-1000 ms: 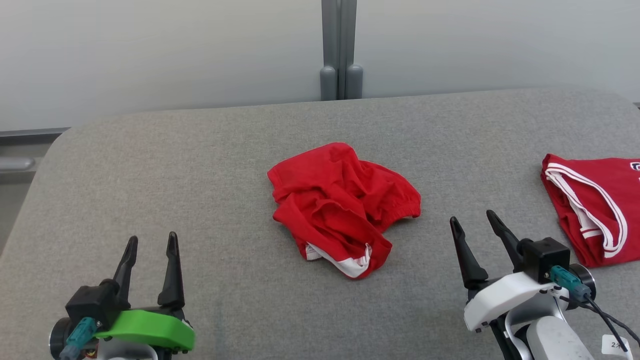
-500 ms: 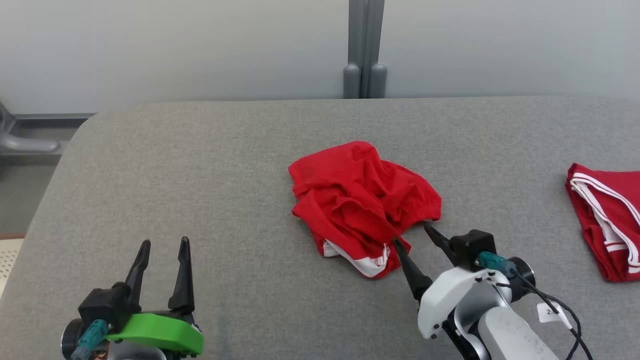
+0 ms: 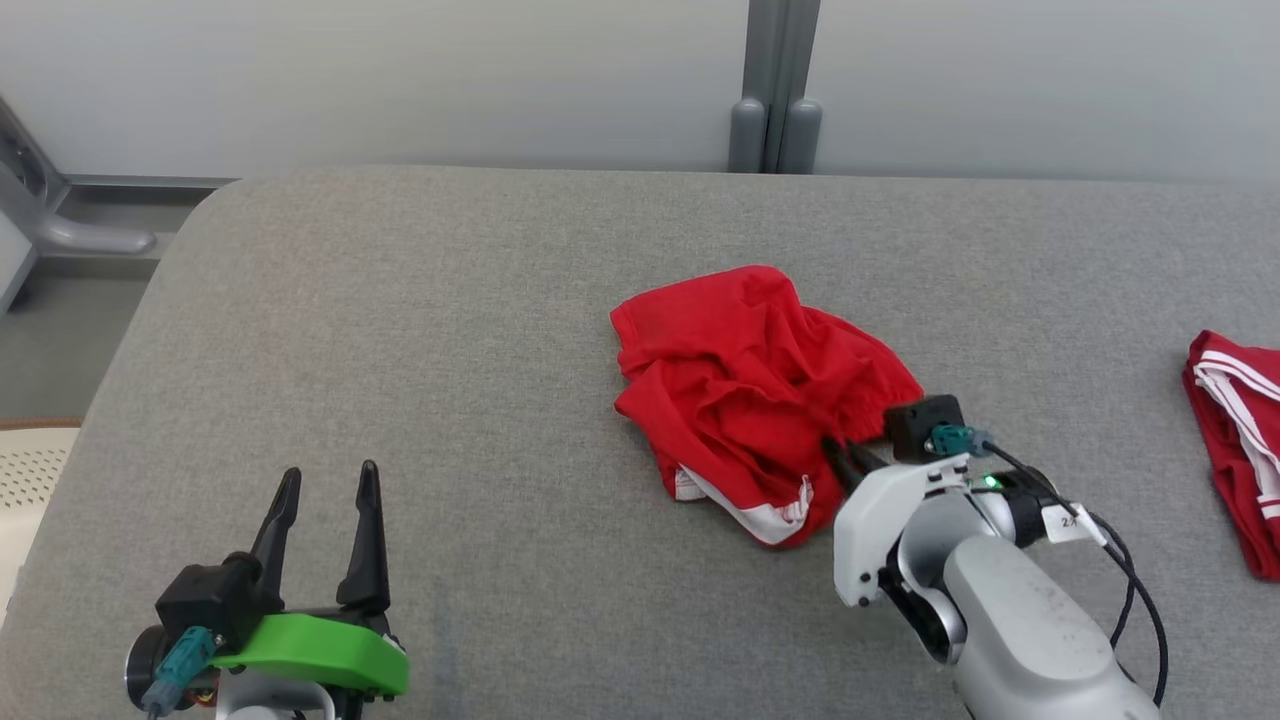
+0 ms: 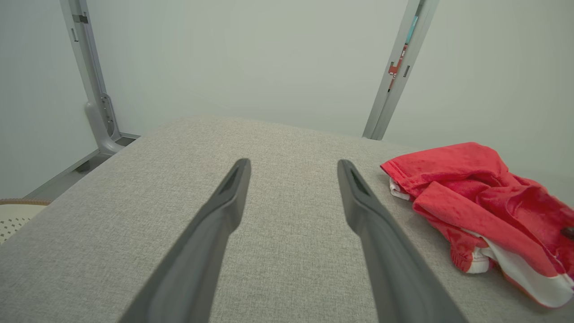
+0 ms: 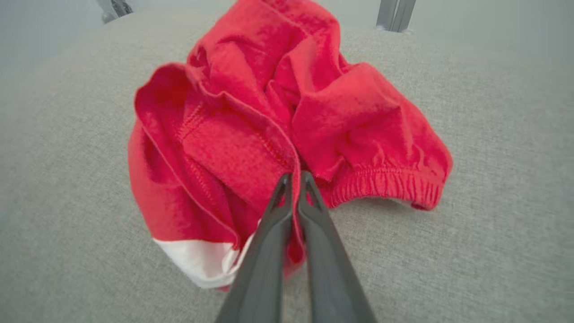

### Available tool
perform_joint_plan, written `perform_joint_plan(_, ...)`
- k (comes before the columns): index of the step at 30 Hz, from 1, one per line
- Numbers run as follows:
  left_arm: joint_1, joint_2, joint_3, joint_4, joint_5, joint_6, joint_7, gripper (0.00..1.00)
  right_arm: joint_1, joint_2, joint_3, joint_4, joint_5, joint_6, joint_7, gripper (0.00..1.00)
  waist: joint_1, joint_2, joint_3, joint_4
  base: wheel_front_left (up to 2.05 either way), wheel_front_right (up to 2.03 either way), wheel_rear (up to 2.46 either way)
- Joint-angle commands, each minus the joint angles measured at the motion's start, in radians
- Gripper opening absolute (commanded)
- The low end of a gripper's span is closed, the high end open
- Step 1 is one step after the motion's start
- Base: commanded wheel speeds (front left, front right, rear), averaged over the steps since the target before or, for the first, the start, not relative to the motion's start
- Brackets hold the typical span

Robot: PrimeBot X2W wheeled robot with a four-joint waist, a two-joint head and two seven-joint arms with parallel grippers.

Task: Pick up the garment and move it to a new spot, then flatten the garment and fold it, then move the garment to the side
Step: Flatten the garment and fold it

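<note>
**Head view.** A crumpled red garment point(image 3: 750, 380) with a white band point(image 3: 770, 512) at its near edge lies on the grey cloth-covered bench point(image 3: 400, 330), a little right of centre. The right gripper point(image 3: 840, 455), on a pale forearm point(image 3: 1020, 620) that enters from the lower right, meets the garment's near-right edge, and its dark fingertips are partly sunk in the fabric. The left gripper point(image 3: 325, 478) is at the lower left over bare bench, well apart from the garment, with its jaws apart and nothing between them. A second red garment point(image 3: 1235, 440) with white stripes lies at the right edge of the bench, well apart from the first. A grey post point(image 3: 775, 90) stands against the pale wall point(image 3: 400, 80) behind the bench.

**Right wrist view.** The jaws of the right gripper point(image 5: 296, 177) are together, clamped on a raised fold of the garment point(image 5: 251, 112) just beside its gathered elastic hem point(image 5: 385, 186).

**Left wrist view.** The left gripper point(image 4: 292, 163) points along the bench with its jaws spread. The garment point(image 4: 471, 188) lies off to their right, not touching them.
</note>
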Motion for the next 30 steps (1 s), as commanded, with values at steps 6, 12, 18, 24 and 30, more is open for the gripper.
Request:
perform_joint_plan(6,-0.019,-0.008,0.017,0.012,0.021,-0.011,-0.002,1.00,-0.127,0.008,0.072,-0.051,0.071,-0.002,-0.078,0.00,0.0000,0.0000,-0.001,-0.008,0.00,0.00,0.00)
perform_joint_plan(12,-0.017,-0.015,0.030,0.013,0.025,-0.015,-0.002,1.00,-0.242,0.007,0.092,-0.153,0.153,-0.002,-0.174,0.00,0.0000,0.0000,-0.010,-0.032,0.00,0.00,0.00)
perform_joint_plan(18,0.002,-0.022,0.037,0.014,0.033,-0.020,-0.002,1.00,-0.167,-0.015,-0.145,-0.162,0.086,-0.002,-0.167,0.00,0.0000,0.0000,-0.022,-0.048,0.00,0.00,0.00)
perform_joint_plan(24,0.012,-0.026,0.040,0.015,0.037,-0.024,-0.002,1.00,-0.013,-0.014,-0.443,-0.188,-0.030,-0.002,-0.137,0.00,0.0000,0.0000,-0.017,-0.068,0.00,0.00,0.00)
perform_joint_plan(30,0.003,-0.028,0.039,0.018,0.041,-0.030,-0.002,1.00,0.100,0.006,-0.633,-0.213,-0.148,-0.002,-0.109,0.75,0.0000,0.0000,-0.009,-0.082,0.00,0.00,0.00)
